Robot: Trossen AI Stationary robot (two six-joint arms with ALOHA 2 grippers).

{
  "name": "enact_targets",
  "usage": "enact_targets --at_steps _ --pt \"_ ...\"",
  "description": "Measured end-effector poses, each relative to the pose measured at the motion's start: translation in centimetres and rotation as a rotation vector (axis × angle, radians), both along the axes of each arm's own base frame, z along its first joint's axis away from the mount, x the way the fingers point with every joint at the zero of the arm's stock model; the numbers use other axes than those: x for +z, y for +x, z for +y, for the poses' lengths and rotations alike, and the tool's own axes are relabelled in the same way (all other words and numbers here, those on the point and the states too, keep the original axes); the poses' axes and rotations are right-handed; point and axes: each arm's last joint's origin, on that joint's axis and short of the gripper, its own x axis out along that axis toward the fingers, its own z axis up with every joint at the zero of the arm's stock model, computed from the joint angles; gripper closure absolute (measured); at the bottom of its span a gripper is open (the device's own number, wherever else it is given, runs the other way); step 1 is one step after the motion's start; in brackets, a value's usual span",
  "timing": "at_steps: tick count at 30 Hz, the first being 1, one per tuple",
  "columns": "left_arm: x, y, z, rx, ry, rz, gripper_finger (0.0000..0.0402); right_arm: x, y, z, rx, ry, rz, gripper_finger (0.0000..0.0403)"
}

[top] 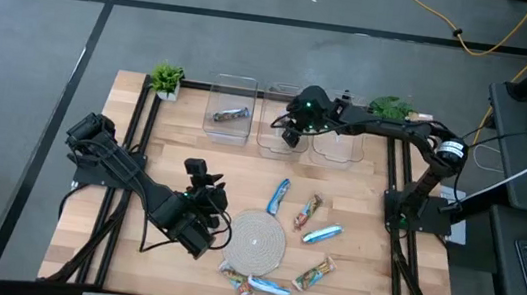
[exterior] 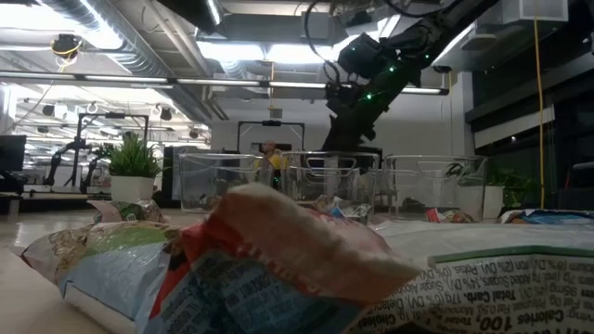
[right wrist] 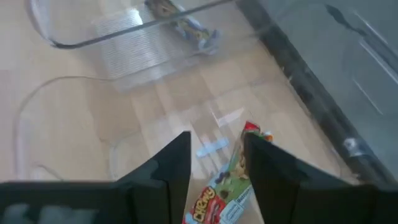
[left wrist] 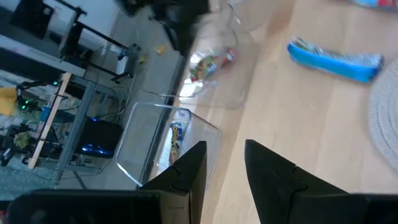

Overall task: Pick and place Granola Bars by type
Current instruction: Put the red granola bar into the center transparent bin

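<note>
Hovering over the middle clear bin [top: 279, 129] at the table's far edge, the right gripper [top: 292, 131] has its fingers parted with nothing between them; in its wrist view a red-and-green bar [right wrist: 227, 190] lies on the bin floor right under the fingertips, apparently loose. A grey-blue bar [top: 230, 115] lies in the neighbouring left bin [top: 231, 105].

The left gripper [top: 204, 204] waits high over the near half of the table, just beside the round woven mat [top: 258, 241]. Its fingers stand a little apart and hold nothing.

Bars not yet sorted lie around the mat. One blue bar [top: 279, 196] sits just past the mat's far edge, its long axis running roughly toward the bins. An orange-toned bar [top: 308, 211] and another blue bar [top: 321, 233] lie to the mat's right. An orange-and-green bar [top: 315, 273] and a blue one [top: 266, 287] lie at its near side.

Judgement: the blue bar past the mat is close to the left gripper, to its right across the mat's edge. The right gripper must travel back from the bins, so the left arm is nearer. A grip across that bar's narrow width calls for fingers set crosswise to its axis.
</note>
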Motion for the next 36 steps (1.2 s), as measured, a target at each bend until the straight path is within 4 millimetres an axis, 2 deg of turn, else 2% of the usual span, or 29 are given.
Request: enact_targets --at_steps 6,13,18,24,27,32,36 --pt "-0.2 -0.4 -0.8 -0.046 -0.027 0.05 0.03 2.6 -0.7 2.7 0.069 -0.07 0.022 0.0252" --pt "-0.7 -1.1 -2.0 -0.081 -0.111 0.096 0.03 4.7 -2.4 8.2 0.177 -0.084 0.017 0.0253" --pt "-3.3 -1.5 -2.7 -0.118 -0.201 0.17 0.03 3.4 -4.2 12.6 0.26 -0.078 -0.082 0.0253" --pt "-7.0 -1.8 -2.9 -0.183 -0.305 0.246 0.0299 2.0 -6.5 16.9 0.377 -0.079 -0.303 0.0253" --pt "-8.4 -1.7 -2.8 -0.213 -0.356 0.263 0.0299 1.4 -7.4 18.6 0.442 -0.085 -0.37 0.0253" --pt "-9.8 -1.5 -2.7 -0.292 -0.383 0.29 0.0297 0.6 -7.8 20.7 0.529 -0.1 -0.379 0.0253" --pt "-10.3 -1.2 -2.4 -0.301 -0.453 0.297 0.0272 0.5 -8.0 21.6 0.533 -0.119 -0.374 0.0253"
